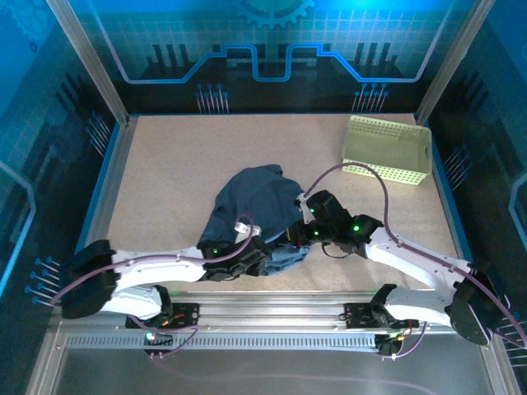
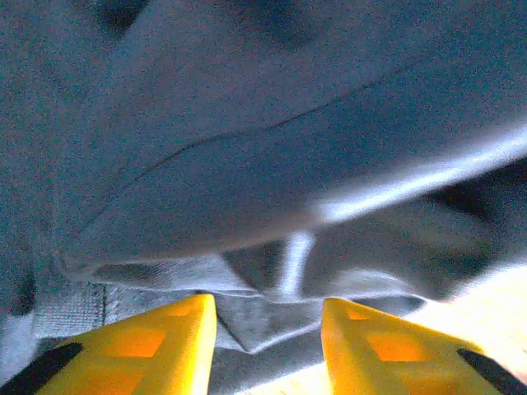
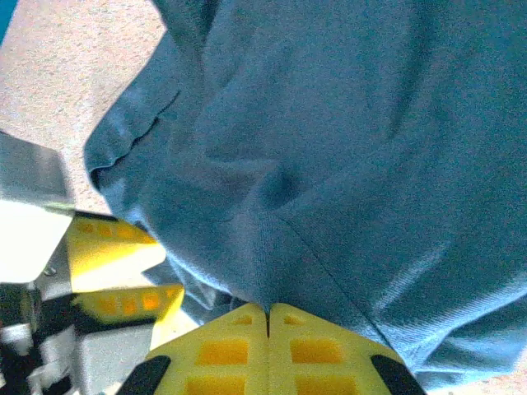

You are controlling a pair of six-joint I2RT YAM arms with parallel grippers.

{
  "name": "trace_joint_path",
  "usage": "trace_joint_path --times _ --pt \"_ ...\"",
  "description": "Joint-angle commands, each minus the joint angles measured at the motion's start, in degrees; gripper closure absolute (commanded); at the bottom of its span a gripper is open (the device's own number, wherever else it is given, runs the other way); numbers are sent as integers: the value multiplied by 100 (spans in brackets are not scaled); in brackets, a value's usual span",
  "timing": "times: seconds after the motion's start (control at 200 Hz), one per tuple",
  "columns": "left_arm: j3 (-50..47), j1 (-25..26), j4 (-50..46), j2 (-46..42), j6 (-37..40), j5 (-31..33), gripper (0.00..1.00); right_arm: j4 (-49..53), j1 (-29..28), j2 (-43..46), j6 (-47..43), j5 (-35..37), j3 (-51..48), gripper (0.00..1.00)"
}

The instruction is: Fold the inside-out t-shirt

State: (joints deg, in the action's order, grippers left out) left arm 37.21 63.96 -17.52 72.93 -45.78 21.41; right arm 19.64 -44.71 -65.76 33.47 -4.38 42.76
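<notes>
Your inside-out t-shirt (image 1: 259,202) sits in a crumpled heap on the table (image 1: 165,164), middle of the near edge, with both arms reaching into its near side. It is well apart from the basket (image 1: 387,150) up in the far right corner.

The right gripper (image 3: 268,311) has its jaws pressed flat together, and creases fan out from the tips, so it reads as a pinch on a ridge of the shirt. The left gripper (image 2: 268,303) has its jaws apart, with a hemmed edge lying in the gap and nothing clamped.

My read is that this cloth is light, soft and floppy. It will sag, drag and bunch, and it won't hold any shape you give it. A single layer may slip out of a shallow bite.

Go for the stitched hem in front of your left fingers (image 2: 165,337). It's thicker and gives a surer hold. Take it deep, and take only that edge. Then you've got two holds to spread the heap flat before any fold.
</notes>
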Motion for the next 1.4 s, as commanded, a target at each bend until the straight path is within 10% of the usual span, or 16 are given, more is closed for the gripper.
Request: trace_joint_path --times 0.0,0.76,1.396 --pt "6 37 404 -603 316 512 47 -254 -194 122 235 -204 59 100" --pt "564 -106 1312 573 583 -513 56 -360 -249 388 257 -32 -14 100" --pt "255 -58 305 -42 322 762 67 -144 -152 435 300 282 3 100"
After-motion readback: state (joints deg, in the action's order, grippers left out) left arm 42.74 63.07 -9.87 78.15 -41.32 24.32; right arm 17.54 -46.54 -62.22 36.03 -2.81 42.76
